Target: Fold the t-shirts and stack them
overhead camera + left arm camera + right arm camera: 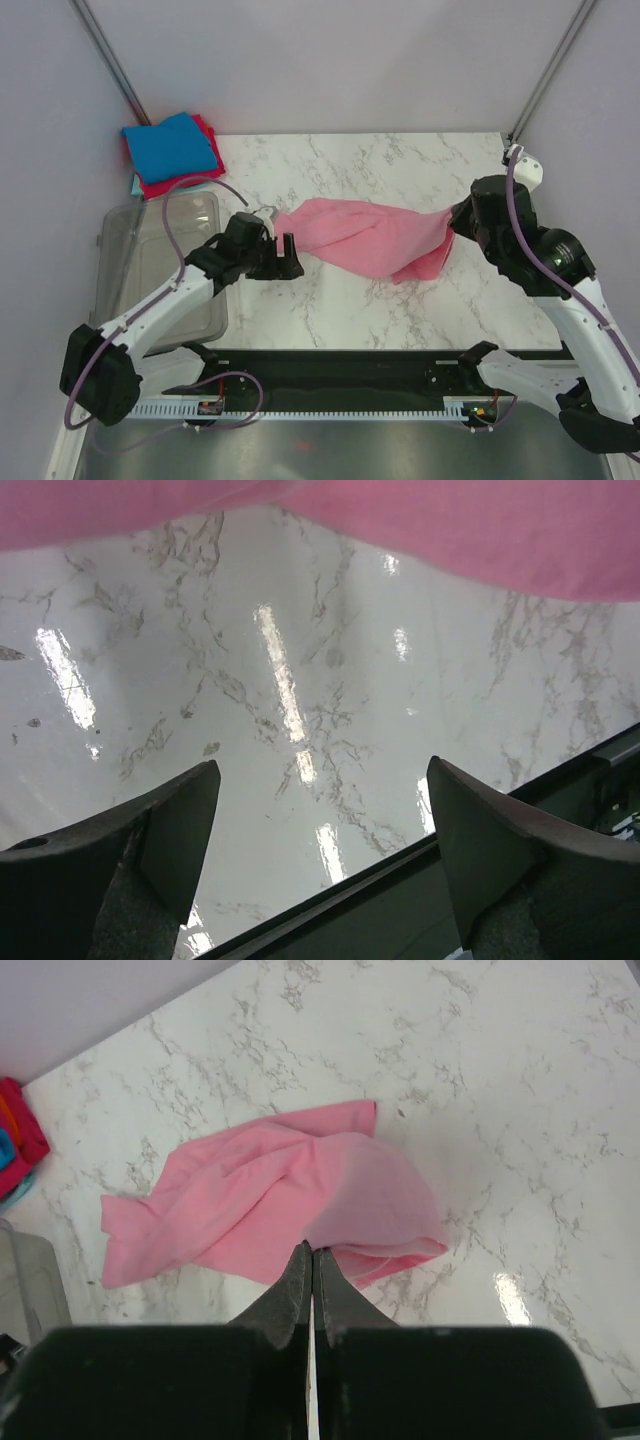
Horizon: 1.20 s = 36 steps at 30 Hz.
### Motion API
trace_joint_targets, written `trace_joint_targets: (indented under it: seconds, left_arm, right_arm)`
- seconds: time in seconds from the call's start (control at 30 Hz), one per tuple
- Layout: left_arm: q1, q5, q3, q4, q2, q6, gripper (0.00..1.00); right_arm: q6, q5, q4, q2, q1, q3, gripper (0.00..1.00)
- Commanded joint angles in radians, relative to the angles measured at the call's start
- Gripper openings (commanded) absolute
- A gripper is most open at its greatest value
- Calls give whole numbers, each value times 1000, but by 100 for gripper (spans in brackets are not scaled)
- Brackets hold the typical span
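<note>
Three shirts are judged done: a flat folded stack of soft cloth t-shirts point(170, 148), bright blue over red over pale teal, is seen at the far left corner of the glossy, grey-veined white marble-pattern tabletop point(400, 160), whereas the light pink limp cloth t-shirt point(370, 238) is found crumpled and unfolded at mid-table, its folding and stacking not yet done. The right gripper point(312, 1256) is shown with fingers pressed together, the shirt's edge apparently pinched at their tips; the left gripper point(322, 770) is held just beside the shirt's other end, its dark wedge-shaped fingers wide apart with nothing between them
</note>
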Motion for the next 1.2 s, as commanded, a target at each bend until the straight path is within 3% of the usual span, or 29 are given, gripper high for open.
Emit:
trace_joint_targets:
  seconds: [0.0,0.13,0.4,0.5,0.63,0.73,0.77,0.8,0.87,0.9,1.07,1.17]
  left_arm:
    - [-7,26,-19,105,119,-8,92]
    - [-7,6,33,174,260,-20,96]
    - [-7,-69,157,289,506,-56,100]
    - [4,-81,226,300,602,-71,100]
    - [16,-113,343,300,719,-86,100]
    - [38,-118,415,300,810,-65,79]
    - [42,-116,432,308,822,-50,57]
    - [48,-115,447,306,837,-33,46]
    - [64,-98,482,291,828,7,10]
    - [67,-109,492,279,790,12,2]
    - [68,-149,519,167,572,76,2]
    - [67,-130,616,5,427,124,2]
  right_arm:
    - [-7,38,8,-17,-3,8,0]
    - [-61,104,14,24,-9,70,0]
    - [-263,138,11,266,-89,564,0]
    - [-273,112,16,316,-95,607,0]
    - [-271,71,78,285,-104,519,0]
    - [-280,64,94,261,-116,463,0]
    - [-286,66,91,256,-121,456,0]
    - [-291,66,93,250,-122,451,0]
    - [-302,67,93,236,-130,443,0]
    - [-306,66,91,231,-133,442,0]
    - [-297,67,70,173,-136,449,0]
    - [-288,84,33,139,-136,486,0]
